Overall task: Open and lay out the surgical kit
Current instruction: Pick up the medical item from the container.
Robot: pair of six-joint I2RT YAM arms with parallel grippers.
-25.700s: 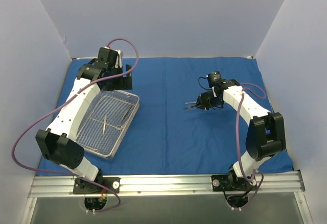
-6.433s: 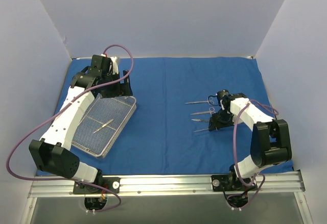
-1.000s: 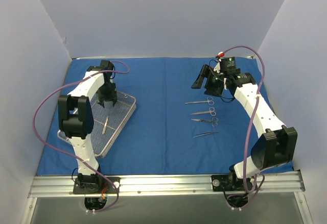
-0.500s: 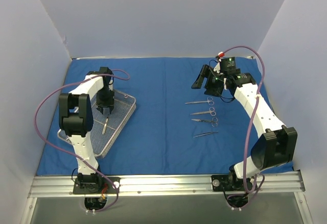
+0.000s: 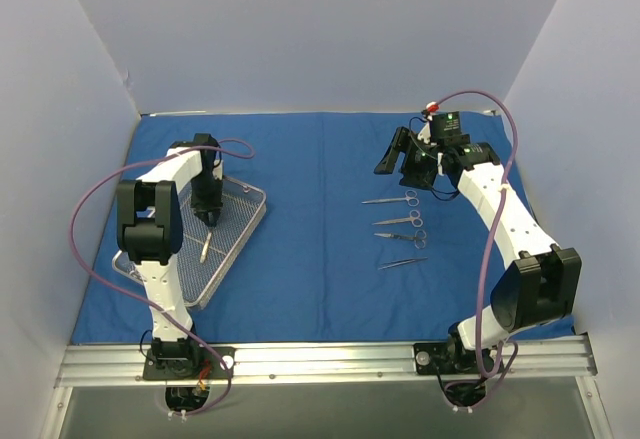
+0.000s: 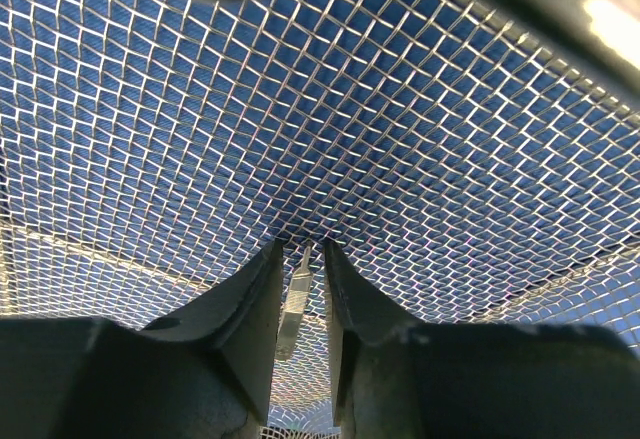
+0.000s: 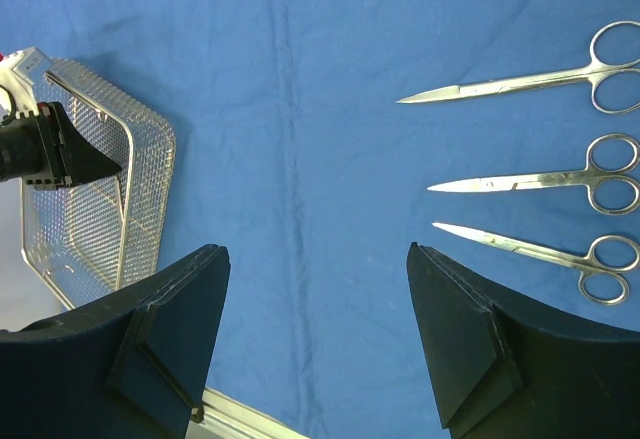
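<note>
The royal-blue cloth (image 5: 320,279) lies spread flat over the table. On its left sits the wire-mesh tray (image 5: 235,252), slightly tilted, with one thin steel instrument (image 5: 205,247) inside. My left gripper (image 5: 208,215) points down into the tray. In the left wrist view its jaws (image 6: 301,246) stand narrow on either side of the instrument's tip (image 6: 292,304), with a slim gap still showing. My right gripper (image 5: 395,164) hovers open over the cloth (image 7: 300,109), empty. Three scissors (image 7: 520,81) (image 7: 530,177) (image 7: 530,244) lie in a row.
Below the scissors a pair of forceps (image 5: 402,263) lies on the cloth. White walls close in the left, back and right sides. A metal rail (image 5: 320,359) with both arm bases runs along the near edge. The tray (image 7: 90,199) shows at the right wrist view's left.
My left gripper has moved down into the tray over the instrument and its jaws have narrowed around it. The right arm has risen and its gripper has opened.
</note>
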